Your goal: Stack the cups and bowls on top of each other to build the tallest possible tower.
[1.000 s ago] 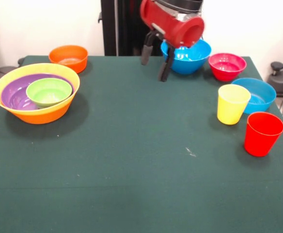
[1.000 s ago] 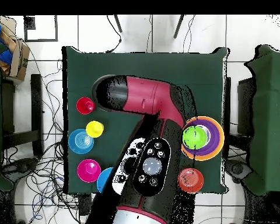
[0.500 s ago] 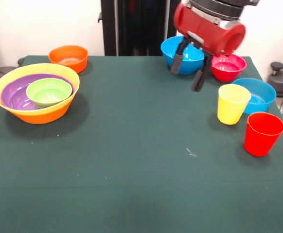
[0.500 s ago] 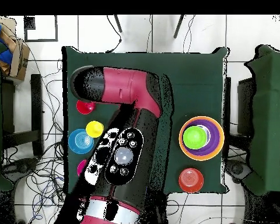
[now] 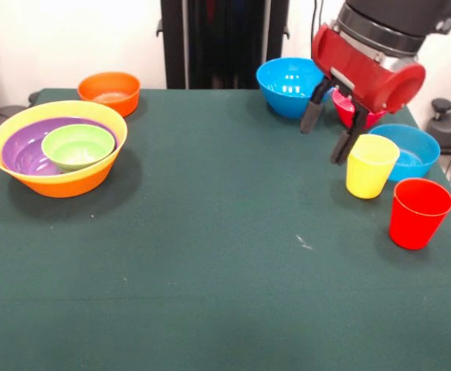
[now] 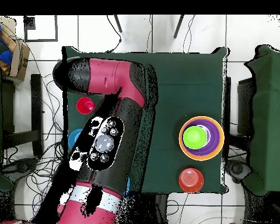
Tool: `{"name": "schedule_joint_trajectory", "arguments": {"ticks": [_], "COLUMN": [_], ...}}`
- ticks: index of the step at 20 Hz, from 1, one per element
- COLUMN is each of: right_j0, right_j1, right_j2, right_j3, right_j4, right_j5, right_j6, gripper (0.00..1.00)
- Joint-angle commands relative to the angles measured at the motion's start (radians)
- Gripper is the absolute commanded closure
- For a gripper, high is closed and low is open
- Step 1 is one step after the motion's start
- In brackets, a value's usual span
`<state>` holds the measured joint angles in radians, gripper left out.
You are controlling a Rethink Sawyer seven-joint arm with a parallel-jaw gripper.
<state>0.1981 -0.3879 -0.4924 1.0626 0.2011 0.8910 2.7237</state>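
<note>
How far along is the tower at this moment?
Begun: the green bowl sits in the purple bowl, inside the yellow-orange bowl. The open, empty gripper hangs beside the yellow cup. Red cup, orange bowl and blue bowls remain loose.

Small green plastic bowl [image 5: 78, 145] inside wide purple bowl [image 5: 26, 151] inside large yellow-orange bowl [image 5: 55, 179] at desk [image 5: 210, 255] left, small orange bowl [image 5: 110, 92] behind, yellow tumbler [image 5: 371, 166] and red tumbler [image 5: 418, 212] at right.

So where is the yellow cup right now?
Front view, right side: the yellow cup stands upright between the blue bowl and the open end effector, behind the red cup.
</note>
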Motion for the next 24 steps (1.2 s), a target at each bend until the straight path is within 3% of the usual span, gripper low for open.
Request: {"name": "schedule_joint_trajectory", "arguments": {"ticks": [1,7,16,24], "right_j0": [0.017,0.030,0.044,0.027], "right_j1": [0.096,0.087,-0.158,-0.269], "right_j2": [0.018,0.011,0.039,0.045], "right_j3": [-0.065,-0.030,0.380,0.527], "right_j4": [0.028,0.044,0.031,0.002], "right_j5": [0.100,0.086,-0.075,-0.060], "right_j6": [0.248,0.244,0.100,0.037], "gripper": [0.00,0.00,0.00,0.00]}}
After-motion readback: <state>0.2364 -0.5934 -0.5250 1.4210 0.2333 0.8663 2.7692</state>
